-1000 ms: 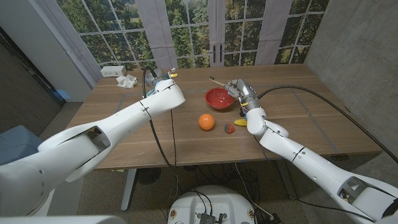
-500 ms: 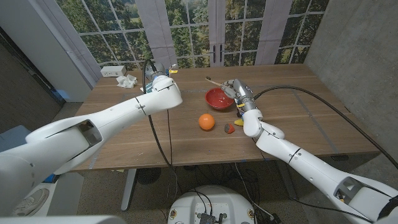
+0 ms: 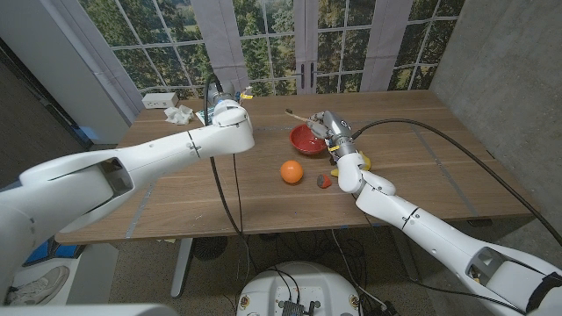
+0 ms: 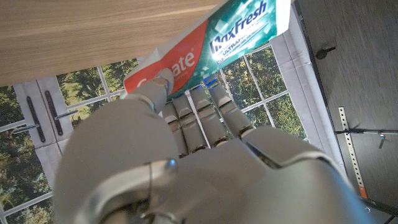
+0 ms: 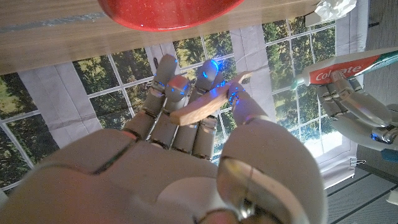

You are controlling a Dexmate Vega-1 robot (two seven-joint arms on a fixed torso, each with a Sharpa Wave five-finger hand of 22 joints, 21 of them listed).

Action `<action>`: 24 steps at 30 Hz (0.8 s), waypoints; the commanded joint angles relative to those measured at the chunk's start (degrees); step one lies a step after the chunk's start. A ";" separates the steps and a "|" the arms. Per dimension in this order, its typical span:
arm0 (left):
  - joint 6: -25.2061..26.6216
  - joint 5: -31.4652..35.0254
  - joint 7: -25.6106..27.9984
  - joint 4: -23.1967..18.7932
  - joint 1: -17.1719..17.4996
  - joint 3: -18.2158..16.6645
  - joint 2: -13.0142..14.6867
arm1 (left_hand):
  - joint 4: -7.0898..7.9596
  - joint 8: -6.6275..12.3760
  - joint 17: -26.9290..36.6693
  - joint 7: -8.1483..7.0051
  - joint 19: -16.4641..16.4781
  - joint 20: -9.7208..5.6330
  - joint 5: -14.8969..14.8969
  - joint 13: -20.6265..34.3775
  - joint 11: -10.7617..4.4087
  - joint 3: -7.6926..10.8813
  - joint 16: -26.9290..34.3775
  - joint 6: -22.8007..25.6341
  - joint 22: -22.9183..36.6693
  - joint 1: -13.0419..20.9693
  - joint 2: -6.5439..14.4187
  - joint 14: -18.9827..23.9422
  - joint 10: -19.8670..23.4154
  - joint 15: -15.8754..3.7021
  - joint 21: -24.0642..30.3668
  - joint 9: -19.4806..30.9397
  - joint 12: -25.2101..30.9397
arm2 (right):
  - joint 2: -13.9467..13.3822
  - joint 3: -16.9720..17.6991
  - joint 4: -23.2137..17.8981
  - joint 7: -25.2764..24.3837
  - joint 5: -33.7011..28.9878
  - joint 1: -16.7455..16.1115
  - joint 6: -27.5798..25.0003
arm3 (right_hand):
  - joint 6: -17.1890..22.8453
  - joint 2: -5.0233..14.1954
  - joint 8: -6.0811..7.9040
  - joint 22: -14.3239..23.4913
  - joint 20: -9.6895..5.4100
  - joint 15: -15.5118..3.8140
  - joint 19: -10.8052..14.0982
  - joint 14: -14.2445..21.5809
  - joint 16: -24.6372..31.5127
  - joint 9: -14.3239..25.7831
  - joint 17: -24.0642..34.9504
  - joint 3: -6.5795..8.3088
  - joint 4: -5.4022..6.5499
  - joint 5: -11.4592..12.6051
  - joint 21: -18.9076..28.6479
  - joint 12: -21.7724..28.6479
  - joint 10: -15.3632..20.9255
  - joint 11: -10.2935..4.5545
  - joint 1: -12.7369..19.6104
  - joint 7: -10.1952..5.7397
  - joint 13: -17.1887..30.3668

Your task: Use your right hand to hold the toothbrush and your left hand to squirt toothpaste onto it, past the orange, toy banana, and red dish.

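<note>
From the head camera, the right hand point(image 3: 327, 124) is gripping the toothbrush point(image 3: 299, 114) above the dish point(image 3: 309, 139), with the orange point(image 3: 291, 172) at the dish's seven o'clock and the banana point(image 3: 363, 161) at its four, while the left hand point(image 3: 223, 100) is lifting the toothpaste point(image 3: 243, 97) at the dish's ten o'clock. At the left wrist, fingers point(image 4: 211, 109) are clasping the tube point(image 4: 211, 43). At the right wrist, the right hand point(image 5: 186, 118) is pinching the brush handle point(image 5: 208, 102) with the tube point(image 5: 348, 67) well apart, so both pickups look done and squirting is remaining.

You see a red, white and green toothpaste tube point(image 4: 211, 37), a red dish point(image 3: 308, 139), an orange point(image 3: 291, 172), and a tan wooden toothbrush point(image 5: 208, 107).
</note>
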 commanded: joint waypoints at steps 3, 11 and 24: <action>0.03 5.81 -7.03 -2.03 -7.29 9.80 3.22 | -0.07 0.28 0.41 -0.68 -0.16 -0.44 0.08 0.47 -4.14 -0.40 0.62 0.61 0.14 1.14 0.13 0.59 3.81 -8.82 0.58 0.26 0.48 | 0.61 -1.06 -0.99 0.32 -1.71 0.33 -1.94 | 1.81 0.19 0.30 -0.06 -5.70 -6.40 -0.13 -0.37 0.31 0.27 0.07 5.01 4.22 0.26 0.51 0.47 4.31 -4.57 -0.37 -1.42 0.22; -1.65 11.16 -10.44 -2.20 -10.45 14.47 4.79 | -0.17 0.59 0.92 -1.15 -0.21 -0.83 0.11 0.89 -4.33 -0.76 1.08 1.18 0.19 2.28 -0.02 1.07 4.62 -8.85 1.15 0.47 0.75 | 0.65 -0.96 -1.40 0.03 -1.54 -0.11 -1.38 | 1.86 0.19 0.24 -0.06 -5.69 -6.40 -0.13 -0.38 0.44 0.28 0.08 5.14 4.18 0.26 0.58 0.50 4.34 -4.51 -0.46 -1.36 0.16; -7.22 22.57 -18.50 -3.00 -11.65 16.63 7.23 | -0.10 0.59 1.19 -2.12 -0.70 -1.21 0.08 1.36 -4.18 -1.47 1.07 1.07 0.25 3.37 -0.58 0.85 4.67 -8.86 1.73 0.62 0.67 | 0.57 -1.55 -3.53 0.35 -3.46 -0.55 -3.51 | 1.82 0.19 0.17 -0.06 -5.72 -6.39 -0.26 -0.36 0.62 0.38 0.08 5.31 4.13 0.24 0.66 0.48 4.34 -4.68 -0.59 -1.40 0.01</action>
